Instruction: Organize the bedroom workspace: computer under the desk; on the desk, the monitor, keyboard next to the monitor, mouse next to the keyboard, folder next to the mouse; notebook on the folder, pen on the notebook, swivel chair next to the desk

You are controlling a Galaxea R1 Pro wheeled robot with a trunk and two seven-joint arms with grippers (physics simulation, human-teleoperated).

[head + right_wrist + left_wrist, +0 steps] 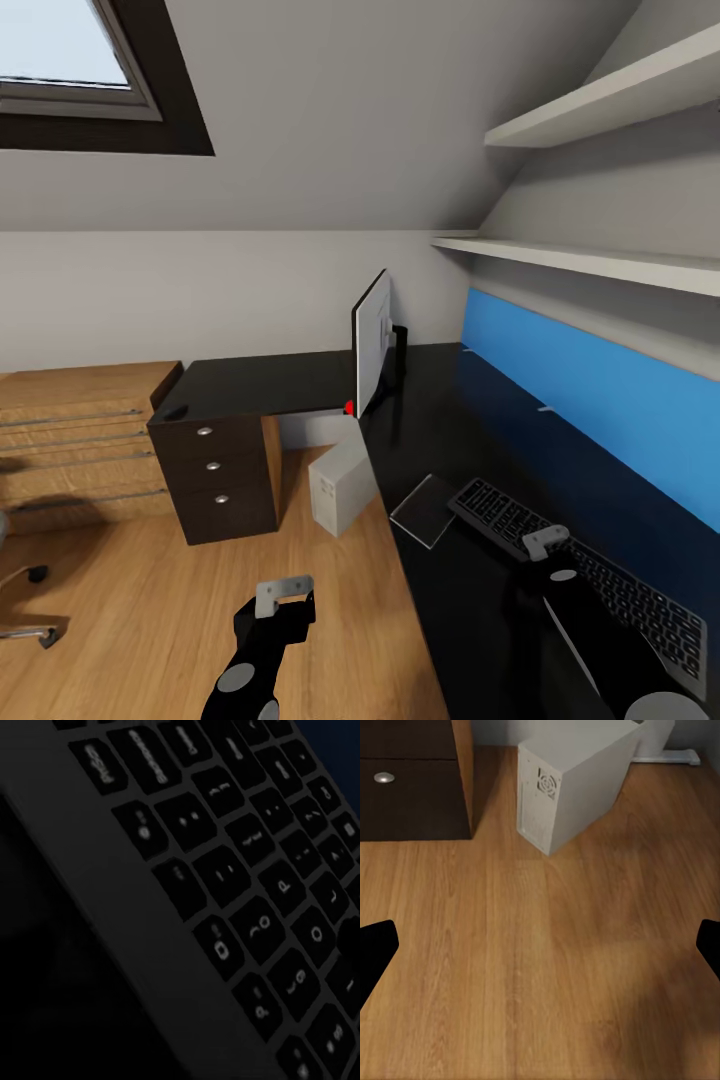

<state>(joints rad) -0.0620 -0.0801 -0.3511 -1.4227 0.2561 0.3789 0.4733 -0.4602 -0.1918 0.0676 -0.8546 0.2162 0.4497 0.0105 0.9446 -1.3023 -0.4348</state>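
Lower right of the head view, the keyboard (590, 560) lies on the desk (470, 620) with the right gripper (548, 542) right over it; can't tell if its jaws are wide or narrow. I'd grip the long edge square, then slide it toward the monitor (372, 340) up mid-frame. A notebook (425, 510) just beside the keyboard's far end is in the way. Computer (343, 488) sits under the desk; left gripper (285, 592) hangs open over the floor (150, 620).
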